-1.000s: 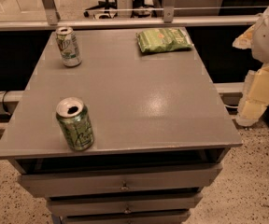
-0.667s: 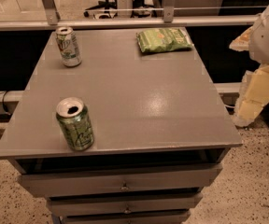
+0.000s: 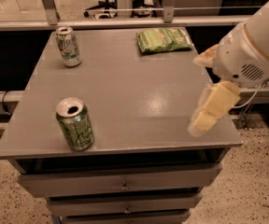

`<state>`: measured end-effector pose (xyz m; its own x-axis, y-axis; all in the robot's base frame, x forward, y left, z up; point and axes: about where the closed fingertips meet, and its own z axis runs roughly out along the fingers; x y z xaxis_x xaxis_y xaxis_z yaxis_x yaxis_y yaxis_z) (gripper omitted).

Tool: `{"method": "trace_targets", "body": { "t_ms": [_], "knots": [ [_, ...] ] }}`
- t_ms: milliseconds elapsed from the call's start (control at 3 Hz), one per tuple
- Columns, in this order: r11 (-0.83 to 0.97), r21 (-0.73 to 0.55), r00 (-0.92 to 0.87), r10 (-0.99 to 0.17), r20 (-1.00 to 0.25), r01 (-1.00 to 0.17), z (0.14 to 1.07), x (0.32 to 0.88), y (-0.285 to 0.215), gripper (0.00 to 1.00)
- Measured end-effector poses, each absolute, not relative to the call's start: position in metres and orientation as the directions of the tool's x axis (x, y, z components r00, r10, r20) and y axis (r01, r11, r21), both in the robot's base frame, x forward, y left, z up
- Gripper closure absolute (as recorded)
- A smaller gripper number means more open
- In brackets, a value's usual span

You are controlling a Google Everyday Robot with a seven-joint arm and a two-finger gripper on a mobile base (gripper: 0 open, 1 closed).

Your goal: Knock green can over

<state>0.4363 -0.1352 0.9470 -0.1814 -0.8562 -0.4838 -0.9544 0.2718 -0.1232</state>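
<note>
Green can (image 3: 74, 124): upright on the grey table (image 3: 139, 92), near the front-left corner, close to the front edge and a little in from the left edge. Silver top up, dark mouth hole in plain sight.

At 12 o'clock from it, well apart, near the back-left corner: a paler can (image 3: 68, 46), also upright. Between 1 and 2 o'clock, far off at the back edge: a flat green snack bag (image 3: 164, 39). Nothing touching the green can, and nothing between it and either of these but bare grey top.

At 3 o'clock from the can, well apart: the gripper (image 3: 210, 113), pale yellow, hanging tilted down to the left over the table's front-right corner, below the robot's white rounded wrist (image 3: 244, 55). Open or closed: wide open. No hold on anything; no contact with either can or the bag.

Between gripper and green can: one open stretch of table top along the front, with no object in the line.

Beyond the can at 6 o'clock: the front edge, then drawers (image 3: 120, 183) under the top. At 9 o'clock: the left edge, then speckled floor (image 3: 3, 190). Past the back edge: a metal rail (image 3: 125, 22).
</note>
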Motion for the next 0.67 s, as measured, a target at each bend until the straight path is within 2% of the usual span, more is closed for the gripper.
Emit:
{"method": "trace_targets", "body": {
  "t_ms": [333,667],
  "knots": [
    [0.218,-0.102,-0.097,-0.743,-0.663,-0.971,0.94,0.431,-0.063,0.0],
    [0.164,-0.107,-0.03,-0.665,-0.746,-0.981,0.935,0.423,-0.016,0.0]
  ]
}}
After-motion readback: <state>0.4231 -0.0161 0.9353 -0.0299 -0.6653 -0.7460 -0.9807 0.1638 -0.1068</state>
